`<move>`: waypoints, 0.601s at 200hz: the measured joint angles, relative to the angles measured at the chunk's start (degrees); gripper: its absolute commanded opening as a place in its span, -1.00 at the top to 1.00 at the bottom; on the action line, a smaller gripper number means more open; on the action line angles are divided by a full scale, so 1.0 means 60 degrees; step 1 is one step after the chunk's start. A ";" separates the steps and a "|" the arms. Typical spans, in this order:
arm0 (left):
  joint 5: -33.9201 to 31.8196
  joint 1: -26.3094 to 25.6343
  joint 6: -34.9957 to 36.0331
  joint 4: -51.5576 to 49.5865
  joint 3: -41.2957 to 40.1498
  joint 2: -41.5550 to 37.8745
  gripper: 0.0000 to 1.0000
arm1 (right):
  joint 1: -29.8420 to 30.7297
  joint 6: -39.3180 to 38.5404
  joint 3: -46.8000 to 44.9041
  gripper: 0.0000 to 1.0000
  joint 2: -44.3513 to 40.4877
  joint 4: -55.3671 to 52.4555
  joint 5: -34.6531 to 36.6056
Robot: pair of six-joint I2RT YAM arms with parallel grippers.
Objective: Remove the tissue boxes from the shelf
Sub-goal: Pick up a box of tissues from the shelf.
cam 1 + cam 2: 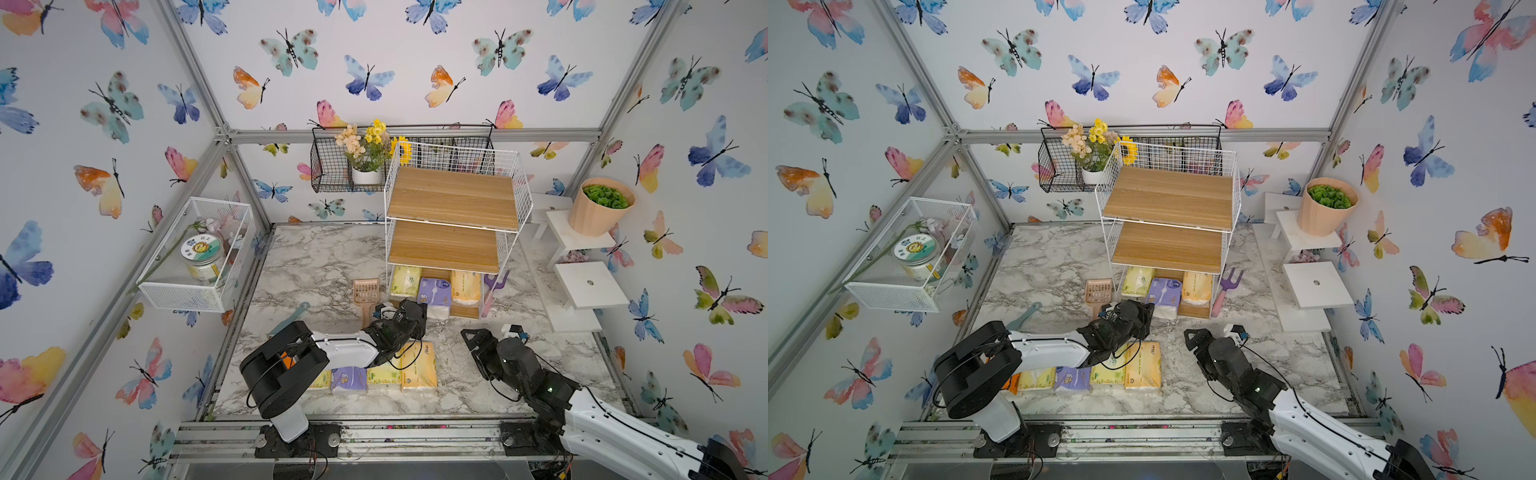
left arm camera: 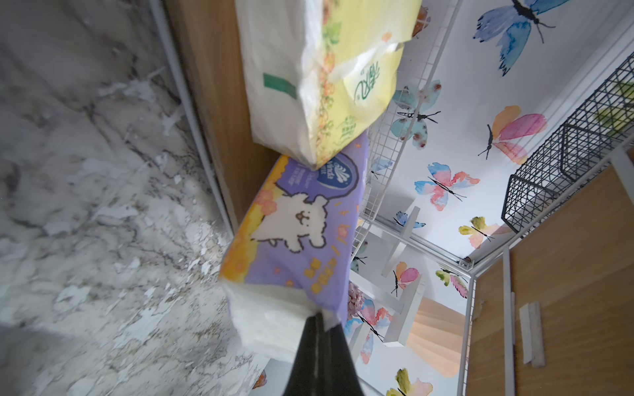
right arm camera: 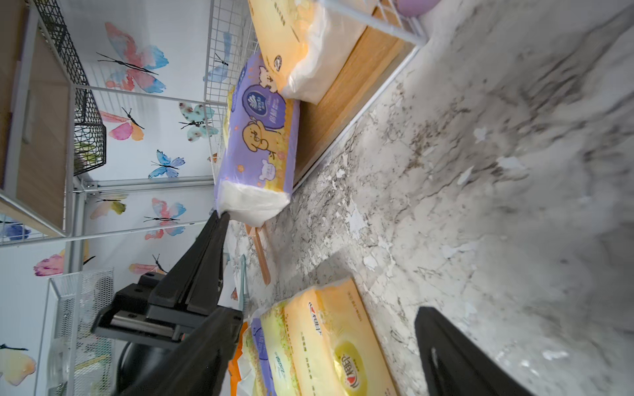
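Can't see left claw [image 2: 317, 319] tips in both top views, buried under own wrist. Behind left claw, under left arm [image 1: 345, 349]: only a sliver of bright orange pack [image 1: 1014, 381], part of yellow-green pack [image 1: 1037, 379]. Beyond left claw, can't see back ends of shelf [image 1: 457, 195] packs [image 1: 434, 291], tucked under middle board [image 1: 444, 245]. In right wrist view, cropped right claw [image 1: 494, 332] fingers at frame edge. Can't read pack print, too small

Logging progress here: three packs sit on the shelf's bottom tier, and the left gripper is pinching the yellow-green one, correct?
No: the left gripper is pinching the purple pack, not the yellow-green pack, as the left wrist view shows. Three packs do sit on the bottom tier of the shelf.
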 measured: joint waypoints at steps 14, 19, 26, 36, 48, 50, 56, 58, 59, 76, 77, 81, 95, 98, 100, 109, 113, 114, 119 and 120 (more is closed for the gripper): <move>0.0076 -0.0018 -0.0102 -0.0106 -0.0138 -0.0106 1.00 | -0.0015 0.0160 -0.0138 -0.83 0.0375 0.0878 -0.0248; 0.0095 -0.0033 -0.0124 -0.0127 -0.0153 -0.0113 1.00 | -0.0022 0.0200 -0.0226 -0.86 0.0481 0.1217 -0.0321; 0.0131 -0.0058 -0.0146 -0.0157 -0.0175 -0.0120 1.00 | -0.0055 0.0284 -0.0393 -0.92 0.0608 0.1738 -0.0441; 0.0200 -0.0062 -0.0182 -0.0197 -0.0178 -0.0120 1.00 | -0.0189 0.0419 -0.0623 -0.96 0.0801 0.2375 -0.0674; 0.0284 -0.0084 -0.0208 -0.0204 -0.0178 -0.0131 1.00 | -0.0470 0.0481 -0.0812 -0.97 0.1064 0.2965 -0.0998; 0.0299 -0.0087 -0.0208 -0.0208 -0.0178 -0.0138 1.00 | -0.0510 0.0492 -0.0827 -0.97 0.1111 0.3042 -0.1053; 0.0317 -0.0106 -0.0208 -0.0215 -0.0178 -0.0149 1.00 | -0.0619 0.0499 -0.0849 -0.97 0.1235 0.3235 -0.1188; 0.0328 -0.0106 -0.0211 -0.0226 -0.0178 -0.0164 1.00 | -0.0663 0.0503 -0.0849 -0.97 0.1279 0.3289 -0.1228; 0.0328 -0.0106 -0.0211 -0.0226 -0.0178 -0.0164 1.00 | -0.0674 0.0503 -0.0849 -0.97 0.1290 0.3304 -0.1246; 0.0430 -0.0106 -0.0211 -0.0251 -0.0175 -0.0197 1.00 | -0.1049 0.0492 -0.0849 -0.97 0.1665 0.3949 -0.1679; 0.0455 -0.0106 -0.0208 -0.0251 -0.0175 -0.0200 1.00 | -0.1089 0.0488 -0.0849 -0.97 0.1701 0.4003 -0.1716; 0.0492 -0.0106 -0.0208 -0.0262 -0.0175 -0.0208 1.00 | -0.1195 0.0488 -0.0849 -0.97 0.1796 0.4156 -0.1843; 0.0525 -0.0113 -0.0208 -0.0302 -0.0171 -0.0208 1.00 | -0.1592 0.0459 -0.0845 -0.97 0.2218 0.4663 -0.2339; 0.0532 -0.0117 -0.0204 -0.0331 -0.0168 -0.0208 1.00 | -0.1708 0.0448 -0.0834 -0.97 0.2339 0.4758 -0.2452; 0.0532 -0.0120 -0.0204 -0.0342 -0.0168 -0.0208 1.00 | -0.1763 0.0433 -0.0827 -0.97 0.2397 0.4794 -0.2528; 0.0539 -0.0120 -0.0204 -0.0401 -0.0164 -0.0211 1.00 | -0.2029 0.0382 -0.0750 -0.96 0.2769 0.4991 -0.2863; 0.0546 -0.0120 -0.0208 -0.0423 -0.0164 -0.0215 1.00 | -0.2124 0.0364 -0.0707 -0.96 0.2925 0.5056 -0.2991; 0.0554 -0.0120 -0.0204 -0.0426 -0.0164 -0.0215 1.00 | -0.2138 0.0361 -0.0703 -0.96 0.2947 0.5071 -0.3009; 0.0557 -0.0120 -0.0204 -0.0448 -0.0164 -0.0215 1.00 | -0.2248 0.0324 -0.0630 -0.96 0.3184 0.5187 -0.3129; 0.0557 -0.0120 -0.0204 -0.0448 -0.0164 -0.0215 1.00 | -0.2262 0.0324 -0.0619 -0.96 0.3206 0.5198 -0.3144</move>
